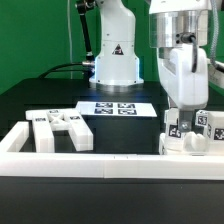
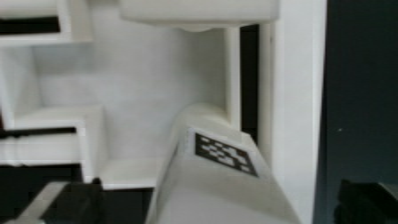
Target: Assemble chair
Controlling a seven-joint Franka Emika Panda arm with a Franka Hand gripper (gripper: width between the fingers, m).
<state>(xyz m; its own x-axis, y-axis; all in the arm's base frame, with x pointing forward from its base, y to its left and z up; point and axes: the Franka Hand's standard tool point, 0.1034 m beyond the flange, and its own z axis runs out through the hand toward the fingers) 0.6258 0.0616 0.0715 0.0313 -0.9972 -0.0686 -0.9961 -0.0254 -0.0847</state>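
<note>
**Desk:** White blocks on a black table (image 1: 40,100). Where do the chair's pieces lie?

**Photographer:** In two groups. The loose chair parts (image 1: 58,130) sit close together toward the exterior view's left, just behind the front border rail (image 1: 100,165). The tagged chair pieces (image 1: 195,135) stand at the exterior view's right, directly under the arm. The marker board (image 1: 112,108) lies flat between the groups, a little further back.

**Desk:** And the gripper (image 1: 183,115)?

**Photographer:** It hangs low, right at the top of the right-hand pieces. Its fingers are down among the white shapes, and they are spread, not pinching anything.

**Desk:** Does the wrist view help?

**Photographer:** Yes. A tagged bar (image 2: 222,152) slants across the foreground, with larger white pieces close behind it.
</note>
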